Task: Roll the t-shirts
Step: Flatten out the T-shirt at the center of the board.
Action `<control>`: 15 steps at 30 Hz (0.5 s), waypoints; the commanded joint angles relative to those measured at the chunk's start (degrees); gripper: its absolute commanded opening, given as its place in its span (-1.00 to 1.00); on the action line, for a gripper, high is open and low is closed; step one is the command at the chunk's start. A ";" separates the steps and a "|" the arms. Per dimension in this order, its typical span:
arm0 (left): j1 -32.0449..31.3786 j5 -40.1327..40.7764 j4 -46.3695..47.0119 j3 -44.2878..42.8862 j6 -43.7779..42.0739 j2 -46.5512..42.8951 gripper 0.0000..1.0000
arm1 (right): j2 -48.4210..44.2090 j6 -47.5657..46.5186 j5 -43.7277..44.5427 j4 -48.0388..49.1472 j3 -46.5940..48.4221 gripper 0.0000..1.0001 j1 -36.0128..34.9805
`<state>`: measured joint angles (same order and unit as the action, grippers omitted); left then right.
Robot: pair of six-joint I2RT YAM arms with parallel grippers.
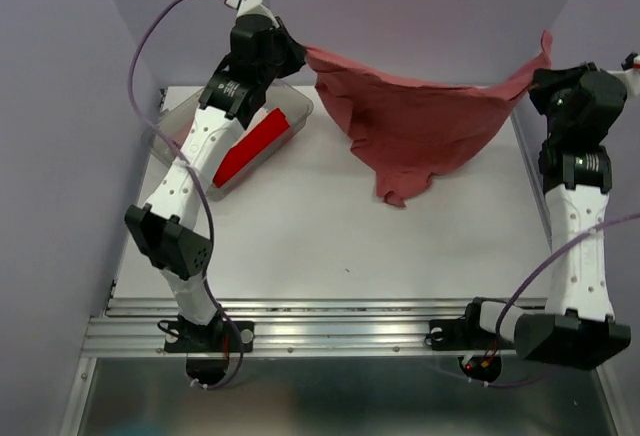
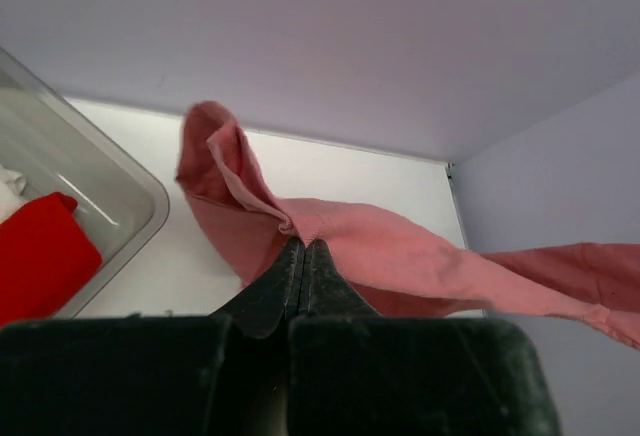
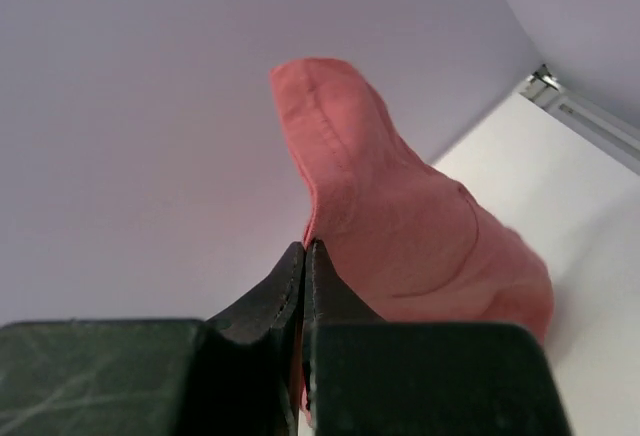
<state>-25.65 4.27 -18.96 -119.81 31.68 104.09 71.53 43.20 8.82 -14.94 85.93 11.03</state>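
A large brick-red t-shirt point(image 1: 425, 121) hangs stretched in the air between my two grippers, sagging in the middle, its lowest point touching the white table point(image 1: 350, 246). My left gripper point(image 1: 296, 51) is shut on its left corner at the back; in the left wrist view that gripper point(image 2: 303, 244) pinches a folded hem of the shirt point(image 2: 400, 251). On the right, my other gripper point(image 1: 537, 78) is shut on the opposite corner, seen in the right wrist view point(image 3: 305, 246) with the cloth point(image 3: 400, 236) rising above the fingertips. A bright red rolled t-shirt point(image 1: 250, 146) lies in the tub.
A clear plastic tub point(image 1: 298, 106) stands at the back left of the table, partly under my left arm; its rim point(image 2: 120, 171) shows in the left wrist view with the red bundle point(image 2: 40, 256) inside. Lilac walls close the back and sides.
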 commanded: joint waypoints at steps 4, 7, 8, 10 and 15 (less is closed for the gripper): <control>1.65 -7.25 9.28 25.47 -2.24 -16.10 -1.00 | -21.76 -2.59 -0.11 -7.55 -25.87 -0.99 0.49; 1.57 -10.51 12.97 40.32 -2.06 -20.50 -1.00 | -28.71 -2.07 -1.26 -15.89 -35.63 -0.98 0.49; 1.57 -11.12 13.68 47.32 -1.89 -21.47 -1.00 | -29.94 -0.50 -1.52 -20.43 -37.66 -0.96 0.49; 1.57 -11.65 14.65 52.81 -1.19 -22.44 -1.00 | -32.50 0.74 -3.54 -22.84 -44.25 -0.27 0.49; 1.39 -13.15 16.50 63.72 0.49 -23.32 -1.00 | -33.82 1.71 -3.98 -25.31 -48.93 0.40 0.49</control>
<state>-24.01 -6.28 -7.27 -59.44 31.42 83.44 39.09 44.12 6.26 -37.36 36.77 11.20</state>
